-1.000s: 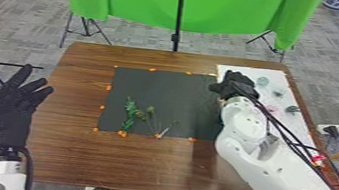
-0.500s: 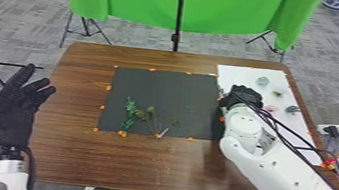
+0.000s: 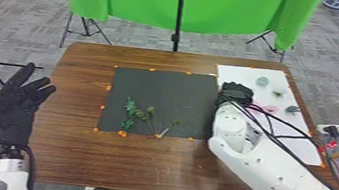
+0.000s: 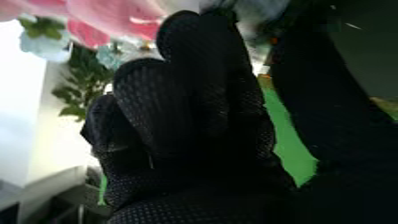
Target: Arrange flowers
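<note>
In the head view, my right hand (image 3: 235, 93) is above the seam between the dark mat (image 3: 168, 90) and the white sheet (image 3: 248, 75). A pink flower (image 3: 270, 108) and pale green-blue blooms (image 3: 262, 81) lie on the sheet. Green sprigs (image 3: 130, 110) and thin stems (image 3: 152, 121) rest on the mat's near half. My left hand (image 3: 13, 105) stays open beside the table's left edge. Seen from the right wrist, my right hand (image 4: 191, 110) is partly closed, thumb apart from the fingers, with large pink petals (image 4: 111, 17) and green leaves (image 4: 82, 80) close by; contact is unclear.
The brown table (image 3: 133, 160) surrounds the mat, and orange markers (image 3: 122, 133) line its edge. Behind the table stand a green cloth (image 3: 130, 1) and a black pole (image 3: 179, 18). My right forearm (image 3: 257, 164) crosses the table's right front part.
My right hand came nearer the table's front and shifted right, then moved back a little to the left. The left hand and the sprigs on the mat stay where they were.
</note>
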Controlling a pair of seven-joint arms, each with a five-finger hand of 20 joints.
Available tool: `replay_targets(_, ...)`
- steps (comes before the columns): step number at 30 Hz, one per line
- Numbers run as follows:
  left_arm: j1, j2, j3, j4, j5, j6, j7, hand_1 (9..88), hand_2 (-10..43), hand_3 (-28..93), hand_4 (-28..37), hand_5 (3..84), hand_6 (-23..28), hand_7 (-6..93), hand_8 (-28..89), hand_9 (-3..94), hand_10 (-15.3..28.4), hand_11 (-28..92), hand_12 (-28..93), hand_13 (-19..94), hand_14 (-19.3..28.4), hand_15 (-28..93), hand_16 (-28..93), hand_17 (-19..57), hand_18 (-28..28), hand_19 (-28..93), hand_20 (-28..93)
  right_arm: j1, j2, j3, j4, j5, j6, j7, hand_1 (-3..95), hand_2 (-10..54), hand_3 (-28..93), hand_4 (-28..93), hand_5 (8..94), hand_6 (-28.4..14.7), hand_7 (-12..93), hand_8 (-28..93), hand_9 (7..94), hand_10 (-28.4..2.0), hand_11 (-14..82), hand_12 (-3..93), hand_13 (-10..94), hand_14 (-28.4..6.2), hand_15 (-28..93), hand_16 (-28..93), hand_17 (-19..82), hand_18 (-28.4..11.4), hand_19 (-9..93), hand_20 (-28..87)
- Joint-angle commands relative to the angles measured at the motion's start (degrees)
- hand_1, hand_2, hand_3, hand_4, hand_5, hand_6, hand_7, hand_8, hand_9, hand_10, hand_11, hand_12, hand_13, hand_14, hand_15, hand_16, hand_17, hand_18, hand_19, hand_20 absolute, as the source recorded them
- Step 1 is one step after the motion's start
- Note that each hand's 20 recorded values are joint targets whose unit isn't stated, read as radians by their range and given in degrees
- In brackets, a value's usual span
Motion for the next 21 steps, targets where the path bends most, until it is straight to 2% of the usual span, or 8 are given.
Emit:
replay_targets(1, 0.7, 0.24, 0.48, 0.1, -0.35, 0.07, 0.77, 20.1, 9.1, 75, -28.3, 34.7, 7.0, 9.8, -7, 33.3, 18.9, 29, 15, 22, 24.0, 55, -6, -9.6, 20.8, 44, 30, -0.2, 2.8, -3.6, 3.2, -3.9, 8.0, -0.9, 56.6, -9.5, 68, -28, 87.5, -3.0, 20, 6, 87.9, -10.8, 42.2, 23.7, 83, -7.9, 69, 15, 46, -23.6, 93, 45)
replay_targets(8, 1.1, -0.05, 0.21, -0.12, -0.28, 0.21, 0.57, 20.0, 9.2, 75, -28.3, 34.7, 7.1, 9.8, -7, 33.3, 18.9, 29, 15, 22, 24.1, 55, -6, -9.5, 20.8, 44, 30, 2.9, 6.4, -6.9, 2.3, -8.1, 18.7, -1.6, 57.5, -9.5, 70, -28, 88.3, -3.7, 20, 8, 89.8, -10.4, 41.2, 23.5, 86, -6.5, 68, 17, 48, -22.9, 93, 48)
replay_targets(10, 1.4, 0.1, 0.3, -0.19, -0.44, 0.32, 0.98, 20.1, 9.2, 74, -28.3, 34.8, 7.1, 9.7, -7, 33.3, 18.9, 29, 15, 22, 24.1, 55, -6, -9.5, 20.8, 44, 30, 3.8, 7.2, -7.4, 1.8, -9.2, 21.5, -1.8, 57.3, -9.5, 71, -28, 88.6, -3.9, 20, 9, 90.0, -10.4, 41.2, 23.7, 86, -6.5, 68, 17, 48, -22.8, 93, 49)
replay_targets(11, 1.1, -0.13, 0.23, -0.14, -0.17, 0.13, 0.46, 20.0, 9.2, 75, -28.3, 34.8, 7.1, 9.7, -7, 33.3, 18.9, 29, 15, 22, 24.1, 55, -6, -9.5, 20.8, 44, 30, 3.8, 7.4, -6.9, 1.4, -9.8, 22.1, -2.0, 57.3, -9.5, 71, -28, 88.7, -3.9, 20, 9, 90.1, -10.4, 41.2, 23.7, 86, -6.4, 68, 17, 48, -22.7, 93, 49)
replay_targets(12, 1.4, 0.09, 0.35, -0.25, -0.39, 0.45, 0.86, 20.0, 9.1, 75, -28.3, 34.8, 7.1, 9.7, -7, 33.3, 18.9, 29, 15, 22, 24.1, 55, -6, -9.5, 20.8, 44, 30, 5.0, 8.0, -8.1, 1.1, -9.7, 23.0, -1.8, 57.3, -9.5, 71, -28, 88.7, -3.9, 20, 9, 90.2, -10.4, 41.3, 23.8, 86, -6.5, 68, 17, 48, -22.6, 93, 50)
replay_targets(13, 1.3, -0.04, 0.26, -0.23, -0.25, 0.27, 0.5, 20.0, 9.1, 75, -28.3, 34.8, 7.1, 9.7, -7, 33.3, 18.9, 29, 15, 22, 24.1, 55, -6, -9.5, 20.8, 44, 30, 4.5, 7.9, -6.6, 0.7, -10.9, 22.9, -2.6, 57.2, -9.5, 72, -28, 88.9, -4.0, 20, 9, 90.2, -10.4, 41.4, 23.9, 86, -6.5, 69, 17, 48, -22.6, 93, 50)
replay_targets(17, 1.7, -0.16, 0.06, -0.48, -0.19, 0.46, 0.47, 20.1, 9.2, 75, -28.3, 34.8, 7.1, 9.7, -7, 33.3, 18.9, 29, 15, 22, 24.1, 55, -6, -9.5, 20.8, 44, 30, 5.8, 8.6, -6.6, -0.9, -11.0, 22.7, -2.8, 57.1, -9.5, 73, -28, 89.2, -4.2, 20, 10, 90.6, -10.6, 41.5, 24.0, 86, -6.6, 69, 18, 48, -22.5, 93, 51)
replay_targets(21, 1.9, -0.13, 0.07, -0.59, -0.31, 0.6, 0.62, 20.1, 9.2, 75, -28.3, 34.8, 7.1, 9.7, -7, 33.3, 18.9, 29, 15, 22, 24.0, 55, -6, -9.5, 20.8, 44, 30, 2.9, 8.1, -1.9, -4.9, -6.0, 19.6, -1.5, 55.3, -9.5, 75, -28, 88.8, -4.5, 20, 10, 89.5, -10.7, 42.0, 24.3, 85, -6.8, 69, 18, 48, -22.8, 93, 51)
